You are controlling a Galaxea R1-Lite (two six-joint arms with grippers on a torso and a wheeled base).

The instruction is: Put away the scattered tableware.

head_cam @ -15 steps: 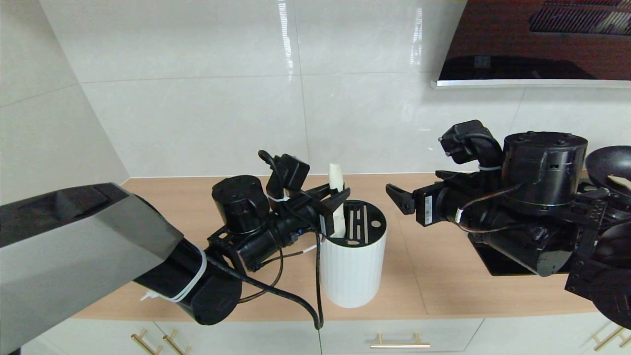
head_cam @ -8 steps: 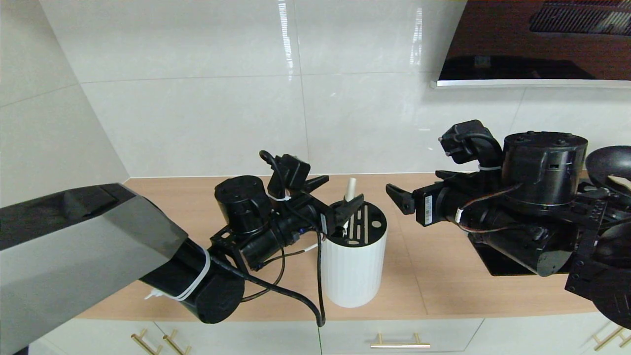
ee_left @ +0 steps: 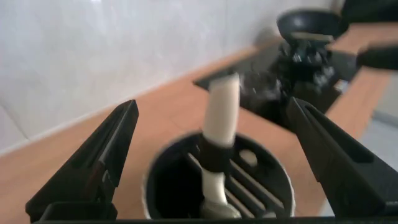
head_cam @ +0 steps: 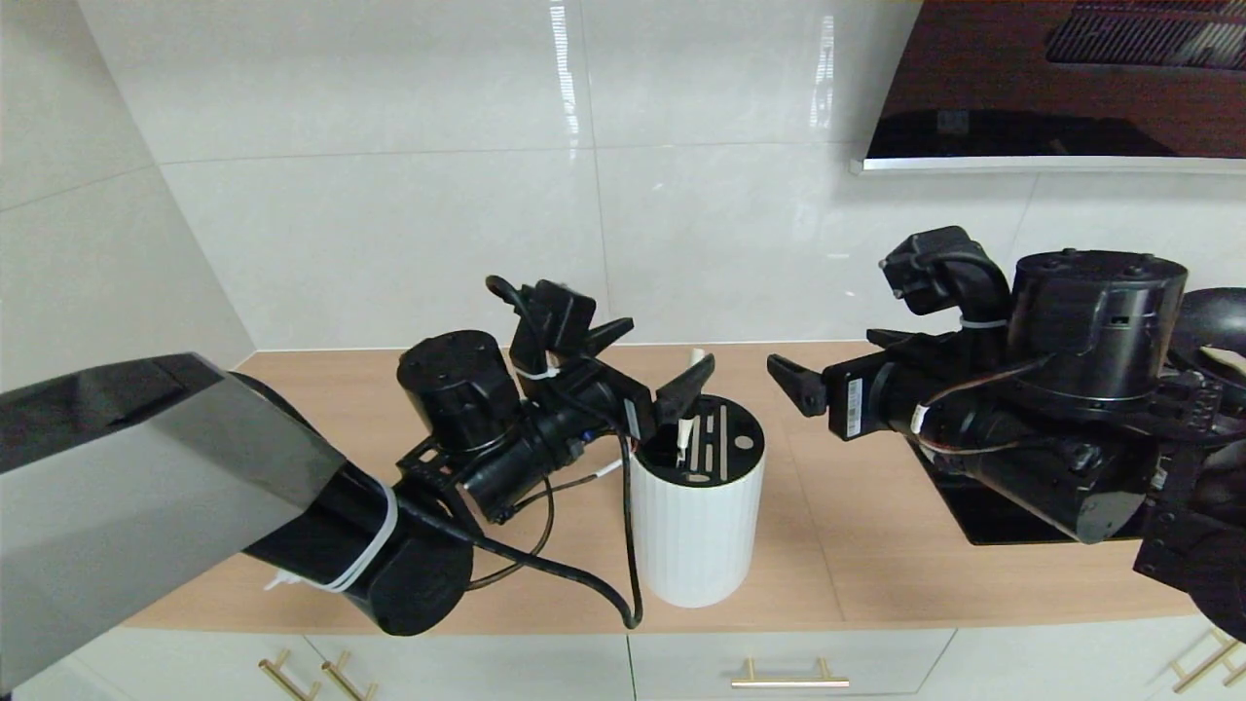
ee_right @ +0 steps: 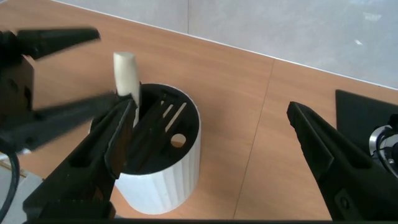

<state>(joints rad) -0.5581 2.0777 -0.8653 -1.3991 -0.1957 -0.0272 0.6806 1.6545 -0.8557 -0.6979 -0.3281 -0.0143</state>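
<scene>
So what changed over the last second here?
The left gripper let go of the white-handled utensil, which dropped deeper into the slotted holder; its handle tip sticks out now. The gripper opened wide and drew back slightly. The holder stayed put on the counter, and the right gripper stayed open beside it, nearly still.

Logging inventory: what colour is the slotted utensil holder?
The utensil holder is white, ribbed; head view shows it best.

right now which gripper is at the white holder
The left gripper: its open jaws straddle the white handle standing in the white holder. The right gripper, also open, hangs beside it over the counter.
</scene>
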